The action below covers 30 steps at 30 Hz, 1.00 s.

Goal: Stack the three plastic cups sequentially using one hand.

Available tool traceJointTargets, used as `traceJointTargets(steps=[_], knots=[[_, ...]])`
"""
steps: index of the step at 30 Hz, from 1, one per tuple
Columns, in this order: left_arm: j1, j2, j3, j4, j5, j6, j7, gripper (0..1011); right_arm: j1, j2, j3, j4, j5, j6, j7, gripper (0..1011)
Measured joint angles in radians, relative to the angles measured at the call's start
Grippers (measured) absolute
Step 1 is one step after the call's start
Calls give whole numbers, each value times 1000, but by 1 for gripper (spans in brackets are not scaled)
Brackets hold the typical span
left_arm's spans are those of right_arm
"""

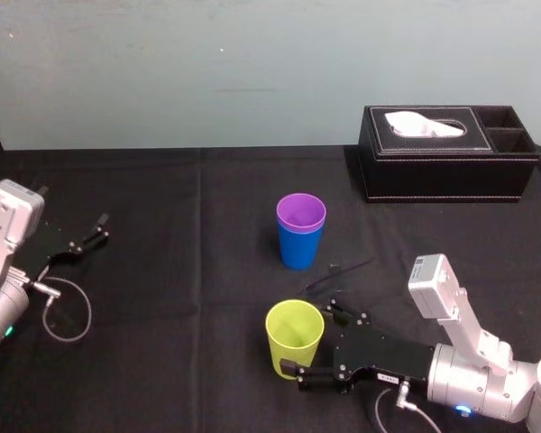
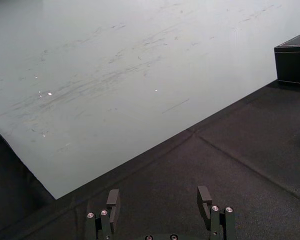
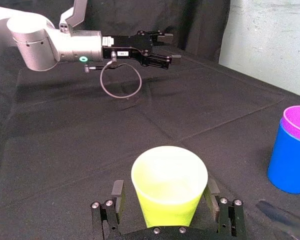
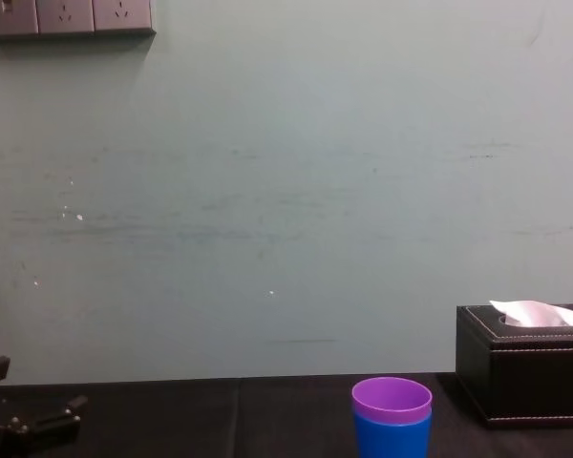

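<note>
My right tool lies low over the counter at its near edge, fingers apart and straddling the green cup, which stands upright and alone. From the wrist, one finger looks to be at the cup's wall while the other shows a gap, so I judge I am not clamped yet and not quite centred. The purple cup already sits inside the blue cup, farther back near the middle of the counter, apart from the green one. My left tool is parked at the left, fingers apart and holding nothing. The first risk is in the closing: if one finger arrives first, it could shove the light cup sideways or tip it before the other meets it. The wall is smooth and tapered, so a weak pinch could let it slide down and out, and a hard one could buckle it. On the carry, coming in too low could clip the purple rim and knock over the pair, which stands loose. A tilted green cup could catch on that rim and jam crooked instead of seating. The box at the back right is well out of the way.
</note>
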Motion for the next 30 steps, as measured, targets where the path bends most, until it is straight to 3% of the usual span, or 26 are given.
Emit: traceJointTargets(steps=[9, 19, 30], knots=[[0, 0, 0, 0, 0, 0, 0, 1010, 0, 0, 0, 0, 1, 2, -1, 997], [0, 0, 0, 0, 0, 0, 0, 1010, -1, 1, 0, -1, 1, 0, -1, 778], [0, 0, 0, 0, 0, 0, 0, 1010, -2, 2, 1, -2, 1, -1, -1, 726]])
